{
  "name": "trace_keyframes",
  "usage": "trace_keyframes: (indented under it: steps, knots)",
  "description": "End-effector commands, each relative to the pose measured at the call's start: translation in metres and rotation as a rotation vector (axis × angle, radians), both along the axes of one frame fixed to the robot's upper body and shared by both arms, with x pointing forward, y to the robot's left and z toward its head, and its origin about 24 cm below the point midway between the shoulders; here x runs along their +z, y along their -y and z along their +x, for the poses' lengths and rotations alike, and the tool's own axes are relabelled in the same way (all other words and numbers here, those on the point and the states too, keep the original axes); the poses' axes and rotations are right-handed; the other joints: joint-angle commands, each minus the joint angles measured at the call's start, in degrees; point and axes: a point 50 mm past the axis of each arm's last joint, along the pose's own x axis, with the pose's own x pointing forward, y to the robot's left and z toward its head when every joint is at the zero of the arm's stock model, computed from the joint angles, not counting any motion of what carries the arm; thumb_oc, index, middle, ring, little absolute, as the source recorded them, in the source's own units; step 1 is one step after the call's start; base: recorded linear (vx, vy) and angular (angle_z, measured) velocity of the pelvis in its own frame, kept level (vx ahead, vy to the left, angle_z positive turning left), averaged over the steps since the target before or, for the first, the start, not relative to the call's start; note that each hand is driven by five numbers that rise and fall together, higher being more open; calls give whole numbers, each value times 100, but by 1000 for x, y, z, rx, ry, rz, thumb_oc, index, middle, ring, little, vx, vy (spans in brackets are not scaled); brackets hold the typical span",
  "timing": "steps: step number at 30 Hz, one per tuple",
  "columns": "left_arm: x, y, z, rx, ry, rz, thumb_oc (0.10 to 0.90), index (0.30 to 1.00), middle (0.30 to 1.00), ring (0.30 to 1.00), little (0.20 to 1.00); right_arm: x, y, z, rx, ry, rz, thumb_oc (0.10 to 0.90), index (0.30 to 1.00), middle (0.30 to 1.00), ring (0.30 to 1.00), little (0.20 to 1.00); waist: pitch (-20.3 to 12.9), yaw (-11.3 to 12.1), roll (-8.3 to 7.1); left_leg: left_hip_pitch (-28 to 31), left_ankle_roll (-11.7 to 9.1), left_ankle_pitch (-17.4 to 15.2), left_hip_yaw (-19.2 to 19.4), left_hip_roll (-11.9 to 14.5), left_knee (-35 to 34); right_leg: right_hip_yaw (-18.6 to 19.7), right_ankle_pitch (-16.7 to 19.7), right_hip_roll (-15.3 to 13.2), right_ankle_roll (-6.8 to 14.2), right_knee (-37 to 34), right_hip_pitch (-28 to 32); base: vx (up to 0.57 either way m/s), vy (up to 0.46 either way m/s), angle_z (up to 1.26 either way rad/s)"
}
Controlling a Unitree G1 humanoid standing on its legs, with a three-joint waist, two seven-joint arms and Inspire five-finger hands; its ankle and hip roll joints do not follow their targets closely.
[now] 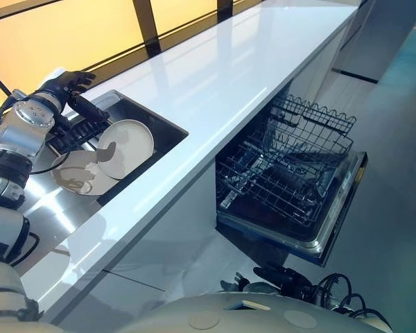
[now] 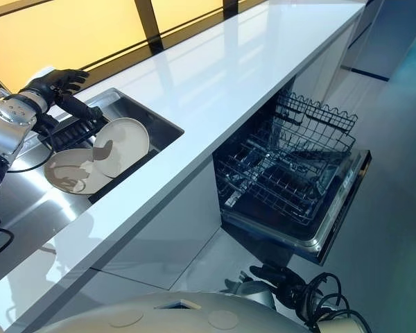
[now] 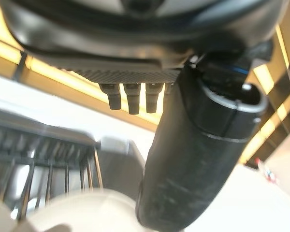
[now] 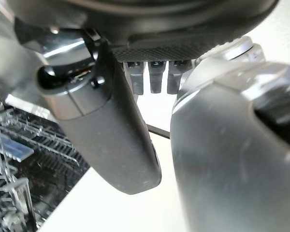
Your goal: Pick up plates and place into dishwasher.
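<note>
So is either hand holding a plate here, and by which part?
Nothing is held. The left hand is open over the sink, gripping neither of the plates; the right hand hangs open by the dishwasher.

Light: bright, from the glowing yellow panels (image 1: pixel 62 35) along the upper left.
Counter (image 1: pixel 215 76): broad white glare, with the panels' dark bars mirrored as faint streaks.
Sink (image 1: pixel 163 132): steel glints at lower left, the inner wall dark.
Dishwasher (image 1: pixel 291 173): dim inside, in the Counter's shade.
Floor (image 1: pixel 395 208), right: duller.
</note>
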Motion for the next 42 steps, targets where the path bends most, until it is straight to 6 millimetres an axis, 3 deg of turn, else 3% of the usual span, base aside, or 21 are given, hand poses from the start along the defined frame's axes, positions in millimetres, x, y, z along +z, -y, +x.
trace_keyframes:
  steps: [1, 6, 10, 20, 28, 31, 32, 33, 34, 35, 42]
  knots:
    - [101, 3, 13, 14, 267, 11, 800, 900, 900, 900, 900, 3, 22, -19, 36, -78, -53, 800, 900, 900, 900, 900, 373, -74, 388, -135, 364, -597, 130, -467, 253, 61, -283, 115, 608, 841, -479, 24, 95, -2]
    - [83, 2, 16, 29, 143, 1, 800, 900, 900, 900, 900, 6, 29, -17, 36, -70, -68, 800, 900, 900, 900, 900, 522, -153, 388, -239, 393, -652, 279, -491, 379, 227, -110, 64, 619, 1003, -672, 36, 103, -3]
    - [80, 3, 17, 13, 76, 58, 800, 900, 900, 900, 900, 8, 32, -14, 43, -63, -73, 800, 900, 900, 900, 900, 609, -183, 401, -304, 409, -679, 334, -504, 440, 297, -34, 38, 612, 1052, -766, 16, 68, 7]
    - [94, 8, 20, -4, 73, 182, 800, 900, 900, 900, 900, 10, 36, -11, 38, -47, -75, 800, 900, 900, 900, 900, 773, -154, 386, -413, 417, -696, 334, -510, 519, 342, 30, 13, 576, 1047, -858, 3, 32, 9]
    - [96, 8, 20, -14, 88, 129, 800, 900, 900, 900, 900, 9, 35, -14, 39, -48, -66, 800, 900, 900, 900, 900, 809, -159, 331, -385, 420, -690, 334, -509, 480, 351, 76, 33, 568, 1036, -908, -4, 1, 3]
    - [90, 15, 22, -65, 102, -45, 800, 900, 900, 900, 900, 8, 33, -14, 38, -45, -64, 800, 900, 900, 900, 900, 827, -165, 314, -360, 418, -685, 338, -506, 459, 348, 84, 41, 569, 1036, -916, -26, -4, 3]
    - [87, 20, 23, -95, 95, -88, 490, 634, 634, 634, 590, 8, 33, -14, 36, -45, -65, 800, 900, 900, 900, 900, 836, -177, 315, -331, 426, -703, 330, -510, 451, 333, 48, 36, 576, 1047, -895, -30, 4, 4]
    - [83, 24, 24, -132, 87, -131, 366, 528, 528, 528, 466, 8, 33, -15, 36, -45, -66, 800, 900, 900, 900, 900, 839, -178, 314, -324, 428, -700, 330, -508, 446, 332, 54, 39, 574, 1051, -896, -27, 1, 4]
    - [81, 28, 25, -168, 79, -155, 317, 486, 486, 486, 417, 8, 33, -15, 36, -45, -66, 800, 900, 900, 900, 900, 823, -159, 314, -349, 417, -687, 348, -500, 451, 345, 102, 44, 572, 1048, -933, -24, 2, 5]
    - [79, 33, 25, -209, 76, -178, 100, 300, 300, 300, 200, 8, 33, -15, 37, -45, -70, 800, 900, 900, 900, 900, 839, -174, 320, -300, 422, -698, 324, -505, 427, 336, 69, 42, 580, 1074, -905, -23, 0, 6]
    - [78, 57, 26, -368, 66, -225, 100, 300, 300, 300, 200, 8, 35, -20, 27, -46, -68, 800, 900, 900, 900, 900, 794, -164, 329, -249, 417, -688, 292, -497, 362, 336, 71, 71, 596, 1066, -902, -24, -9, 8]
